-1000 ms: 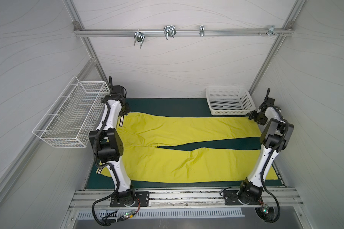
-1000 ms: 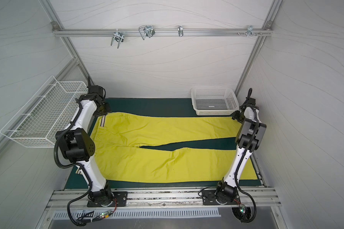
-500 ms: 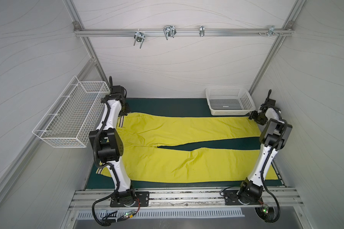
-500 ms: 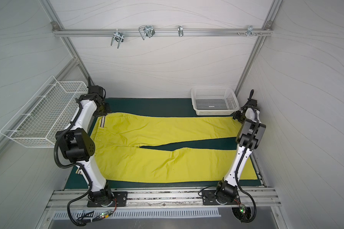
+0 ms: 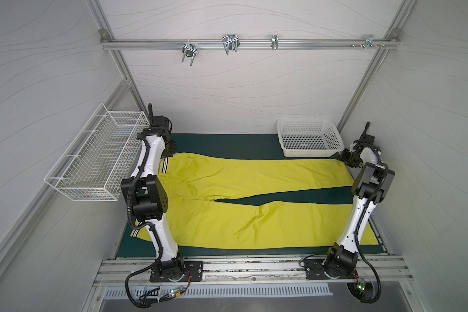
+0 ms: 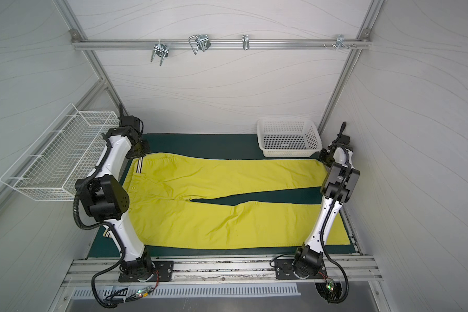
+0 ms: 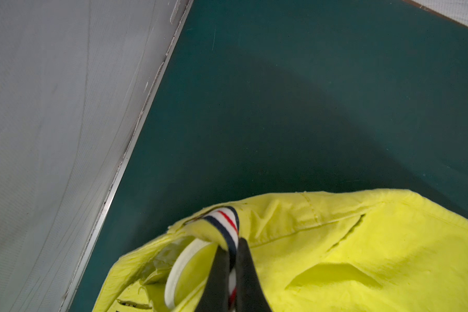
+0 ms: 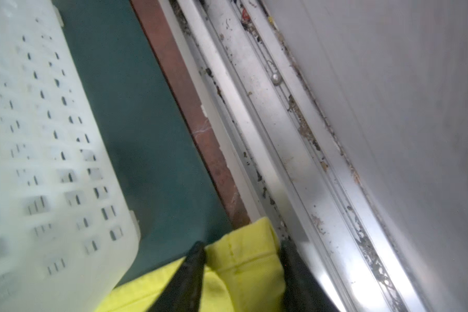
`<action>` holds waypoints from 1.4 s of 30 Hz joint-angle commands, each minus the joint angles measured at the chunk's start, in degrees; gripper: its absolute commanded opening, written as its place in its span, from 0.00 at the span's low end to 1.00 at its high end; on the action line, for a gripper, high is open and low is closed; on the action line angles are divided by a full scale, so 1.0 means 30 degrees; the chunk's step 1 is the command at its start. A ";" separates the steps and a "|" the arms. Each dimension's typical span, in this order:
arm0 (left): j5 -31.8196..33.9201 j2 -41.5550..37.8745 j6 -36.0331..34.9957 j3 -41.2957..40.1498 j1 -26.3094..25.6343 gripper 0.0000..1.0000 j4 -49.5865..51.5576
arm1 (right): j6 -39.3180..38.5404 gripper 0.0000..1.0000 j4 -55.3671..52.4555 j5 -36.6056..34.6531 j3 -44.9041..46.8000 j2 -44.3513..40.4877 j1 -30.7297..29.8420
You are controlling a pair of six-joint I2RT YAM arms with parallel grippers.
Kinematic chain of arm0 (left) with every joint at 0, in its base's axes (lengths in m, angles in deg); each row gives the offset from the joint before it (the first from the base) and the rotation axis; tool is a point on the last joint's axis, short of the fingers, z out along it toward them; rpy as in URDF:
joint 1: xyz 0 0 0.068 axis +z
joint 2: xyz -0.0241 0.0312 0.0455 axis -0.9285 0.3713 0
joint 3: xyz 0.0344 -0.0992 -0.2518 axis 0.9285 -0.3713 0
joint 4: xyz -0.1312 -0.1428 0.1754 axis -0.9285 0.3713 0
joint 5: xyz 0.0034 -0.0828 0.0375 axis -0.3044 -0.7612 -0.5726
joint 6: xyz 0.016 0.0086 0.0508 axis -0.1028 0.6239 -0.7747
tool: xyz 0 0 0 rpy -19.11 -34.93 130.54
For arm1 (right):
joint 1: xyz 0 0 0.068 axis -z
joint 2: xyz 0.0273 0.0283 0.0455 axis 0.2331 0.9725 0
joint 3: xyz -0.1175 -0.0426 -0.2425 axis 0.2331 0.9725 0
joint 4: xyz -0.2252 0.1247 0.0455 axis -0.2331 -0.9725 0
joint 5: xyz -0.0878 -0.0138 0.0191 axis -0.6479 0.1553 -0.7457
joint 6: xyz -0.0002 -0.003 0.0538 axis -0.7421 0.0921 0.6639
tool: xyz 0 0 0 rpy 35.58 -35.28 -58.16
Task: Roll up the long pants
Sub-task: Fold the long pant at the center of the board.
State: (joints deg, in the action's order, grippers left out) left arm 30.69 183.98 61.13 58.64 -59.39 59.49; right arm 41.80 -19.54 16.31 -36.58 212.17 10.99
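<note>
Bright yellow-green long pants (image 5: 227, 216) lie spread flat on a dark green mat (image 5: 227, 143), covering most of it. The striped waistband (image 7: 227, 224) lies at the mat's left end and the two legs run to its right end, with a wedge of mat showing between them.

At the mat's far left corner, the left gripper (image 7: 233, 247) is pinched tight on the waistband. At the mat's far right corner, the right gripper (image 8: 241, 243) has its jaws partly apart with a leg hem between them (whether it actually grips the cloth cannot be told).

A white plastic basket (image 5: 310, 154) sits on the mat's far right corner, its perforated floor in plain view. A white wire basket (image 5: 92, 162) hangs on the wall beyond the mat's left edge.
</note>
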 commanded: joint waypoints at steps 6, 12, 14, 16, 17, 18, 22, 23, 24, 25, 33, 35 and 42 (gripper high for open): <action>-0.0513 -0.0247 0.0403 0.0002 -0.0104 0.00 -0.0381 | 0.1486 0.00 0.2495 -0.1709 0.4328 -0.2474 0.0740; -0.0820 -0.0186 0.0636 0.0045 -0.0472 0.00 -0.0840 | 0.2428 0.00 0.4011 -0.1196 0.8225 -0.5764 0.0933; -0.0860 0.0041 0.0825 0.0492 -0.0747 0.00 -0.0900 | 0.2735 0.00 0.4252 -0.0800 0.9059 -0.6775 0.0890; -0.1070 0.0395 0.0988 0.1318 -0.1136 0.00 -0.0752 | 0.2951 0.00 0.4580 -0.0359 0.9831 -0.7847 0.0868; -0.1096 0.0552 0.1065 0.1693 -0.1331 0.00 -0.0695 | 0.2920 0.00 0.4706 -0.0143 1.0190 -0.8259 0.0815; -0.1111 0.0717 0.1077 0.2095 -0.1539 0.00 -0.0711 | 0.2861 0.00 0.4785 -0.0029 1.0547 -0.8778 0.0765; -0.1805 0.1282 0.1620 0.3573 -0.1885 0.00 -0.1176 | 0.2917 0.00 0.4917 0.0214 1.1929 -1.0816 0.0687; -0.2017 0.1469 0.1810 0.4091 -0.1908 0.00 -0.1087 | 0.3015 0.00 0.4637 0.0248 1.2116 -1.1291 0.0691; -0.2128 0.1735 0.2002 0.4712 -0.1965 0.00 -0.0917 | 0.3044 0.00 0.4456 0.0402 1.2378 -1.1982 0.0663; -0.2165 0.1965 0.2075 0.5347 -0.2070 0.00 -0.0780 | 0.3011 0.00 0.4546 0.0411 1.2906 -1.2700 0.0608; -0.3762 0.3338 0.3160 0.8090 -0.2617 0.00 -0.2070 | 0.2320 0.00 0.3730 -0.1040 1.3129 -1.6406 0.0837; -0.4954 0.3927 0.3903 0.8976 -0.2661 0.00 -0.2600 | 0.2079 0.00 0.3368 -0.1144 1.2692 -1.6741 0.0893; -0.7864 0.5679 0.5791 1.2496 -0.2808 0.00 -0.4852 | 0.2561 0.00 0.4148 0.0680 1.3461 -1.9078 0.1904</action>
State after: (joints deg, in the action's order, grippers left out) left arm 12.20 201.03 74.47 91.22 -67.54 53.28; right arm 49.58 -7.63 16.22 3.28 158.95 15.30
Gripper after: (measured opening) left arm 0.060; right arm 0.075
